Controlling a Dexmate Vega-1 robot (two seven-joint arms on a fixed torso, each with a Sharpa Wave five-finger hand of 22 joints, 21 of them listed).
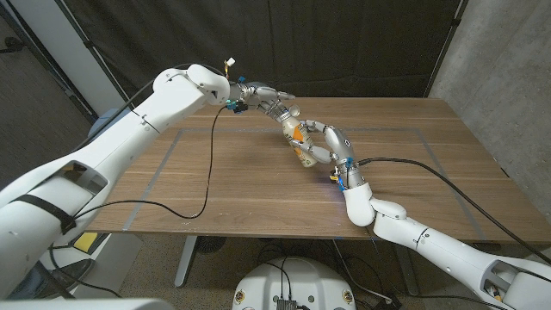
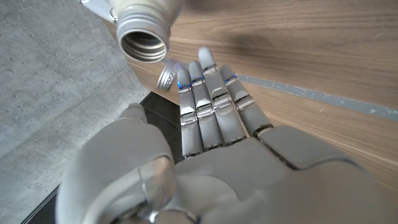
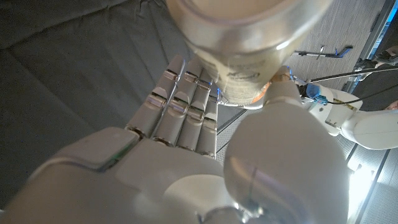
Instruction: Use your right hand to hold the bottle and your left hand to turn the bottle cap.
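A pale bottle [image 1: 300, 142] with an orange label hangs tilted over the table's middle, gripped around its body by my right hand [image 1: 331, 148]. In the right wrist view the fingers and thumb of my right hand [image 3: 186, 162] wrap the bottle [image 3: 249, 37]. My left hand [image 1: 269, 102] reaches to the bottle's top from the far side. The left wrist view shows the bottle's threaded neck [image 2: 144, 37] open, with no cap on it. A small silver cap [image 2: 166, 74] sits right beside the straight fingertips [image 2: 205, 62] of my left hand [image 2: 217, 143]. Whether the cap is pinched is unclear.
The wooden table [image 1: 215, 189] carries a grey tape outline [image 1: 172, 146]. A black cable [image 1: 207, 181] from my left arm drapes over its left half, another cable [image 1: 430, 168] trails along the right. A black curtain hangs behind the far edge.
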